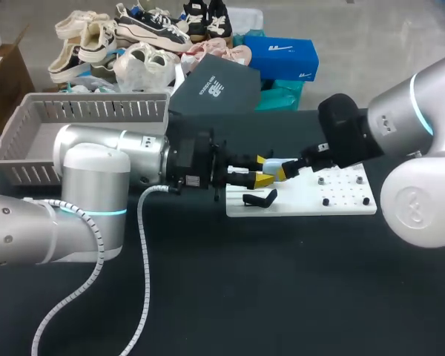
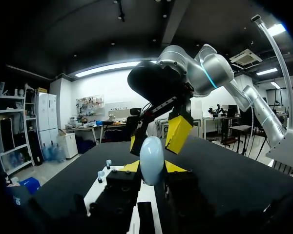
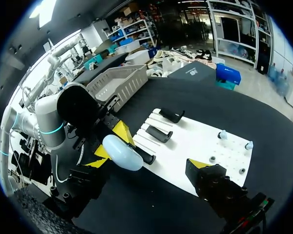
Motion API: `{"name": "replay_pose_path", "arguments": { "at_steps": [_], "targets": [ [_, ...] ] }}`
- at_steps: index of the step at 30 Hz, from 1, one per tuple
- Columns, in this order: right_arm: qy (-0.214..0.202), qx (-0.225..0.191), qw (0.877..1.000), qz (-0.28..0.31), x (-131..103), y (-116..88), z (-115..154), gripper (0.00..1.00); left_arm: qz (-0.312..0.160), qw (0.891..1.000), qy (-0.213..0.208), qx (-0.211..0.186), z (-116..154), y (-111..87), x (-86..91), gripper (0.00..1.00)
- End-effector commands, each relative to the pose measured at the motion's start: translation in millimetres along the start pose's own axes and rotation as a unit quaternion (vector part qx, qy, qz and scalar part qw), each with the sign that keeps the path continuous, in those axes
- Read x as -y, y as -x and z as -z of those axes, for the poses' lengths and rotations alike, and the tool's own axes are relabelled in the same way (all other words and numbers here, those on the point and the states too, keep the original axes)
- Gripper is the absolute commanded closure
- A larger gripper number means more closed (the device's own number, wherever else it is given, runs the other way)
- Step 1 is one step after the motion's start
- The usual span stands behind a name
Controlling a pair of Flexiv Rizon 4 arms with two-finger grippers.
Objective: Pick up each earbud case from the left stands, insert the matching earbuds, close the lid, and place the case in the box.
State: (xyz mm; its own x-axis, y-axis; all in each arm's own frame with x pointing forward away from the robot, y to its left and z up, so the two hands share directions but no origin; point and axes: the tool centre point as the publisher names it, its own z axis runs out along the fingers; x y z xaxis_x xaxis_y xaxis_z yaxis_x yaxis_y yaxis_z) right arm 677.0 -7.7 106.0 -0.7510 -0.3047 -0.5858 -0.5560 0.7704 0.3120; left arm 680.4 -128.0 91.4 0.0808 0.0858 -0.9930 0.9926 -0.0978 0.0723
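A pale blue, egg-shaped earbud case stands upright between the yellow-tipped fingers of my left gripper, which is shut on it. In the head view that gripper hovers over the left end of the white board. My right gripper faces it from the right, wide open, with the case between its fingers and untouched. Its yellow tips hang just beyond the case. Small earbuds sit on pegs at the board's right end. The case's lid looks closed.
Black stands lie in a row on the board's left part, one below the grippers. A grey slatted basket stands at the table's back left, behind my left arm. Dark tabletop stretches in front of the board.
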Motion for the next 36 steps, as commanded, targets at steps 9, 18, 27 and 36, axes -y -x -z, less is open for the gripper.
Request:
{"name": "replay_pose_path", "arguments": {
  "at_steps": [9,18,27,36],
  "targets": [
    [-0.007,-0.007,1.0,-0.001,0,-1,-4,0.0,-0.001,1.0,0.001,0.001,0,-0.8,0.2,1.0],
    [-0.013,-0.009,1.0,0.0,2,2,-4,0.0,-0.001,1.0,0.001,0.001,0,-0.8,0.2,1.0],
    [-0.018,-0.006,1.0,0.005,0,9,0,0.0,-0.001,1.0,0.001,0.001,0,-0.8,0.2,1.0],
    [-0.042,0.003,0.999,0.023,3,24,10,0.0,-0.001,1.0,0.001,0.001,0,-0.8,0.2,1.0]
  ]
}}
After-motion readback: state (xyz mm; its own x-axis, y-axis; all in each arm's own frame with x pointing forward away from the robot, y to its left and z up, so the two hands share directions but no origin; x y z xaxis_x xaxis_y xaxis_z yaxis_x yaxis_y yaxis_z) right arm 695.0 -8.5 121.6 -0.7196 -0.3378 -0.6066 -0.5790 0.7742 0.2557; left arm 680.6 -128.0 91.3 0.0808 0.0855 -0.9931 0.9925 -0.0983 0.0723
